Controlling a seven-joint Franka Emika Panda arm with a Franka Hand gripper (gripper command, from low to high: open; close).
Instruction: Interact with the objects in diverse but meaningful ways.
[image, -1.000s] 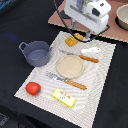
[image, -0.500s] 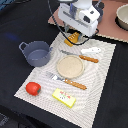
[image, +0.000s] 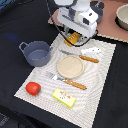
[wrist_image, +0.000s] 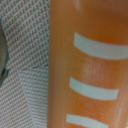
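The golden bread loaf (image: 73, 39) lies at the far edge of the striped placemat (image: 102, 75). My gripper (image: 74, 34) hangs right over the loaf, very close to it; it is open. In the wrist view the loaf (wrist_image: 90, 65) fills most of the picture, orange with white stripes. The grey-blue two-handled pot (image: 36, 52) stands at the exterior view's left. The red tomato (image: 33, 88) and the yellow butter block (image: 64, 98) lie near the front. A small white piece (image: 91, 51) lies at the loaf's right.
A round tan disc (image: 70, 66) sits mid-mat between an orange-handled knife (image: 82, 58) and an orange-handled fork (image: 70, 82). A grey pan-like vessel (image: 122, 15) stands on the brown surface at the back right. Black cloth surrounds the mat.
The arm has moved toward the exterior view's left and lower, ending over the bread loaf. The objects on the mat have not moved.
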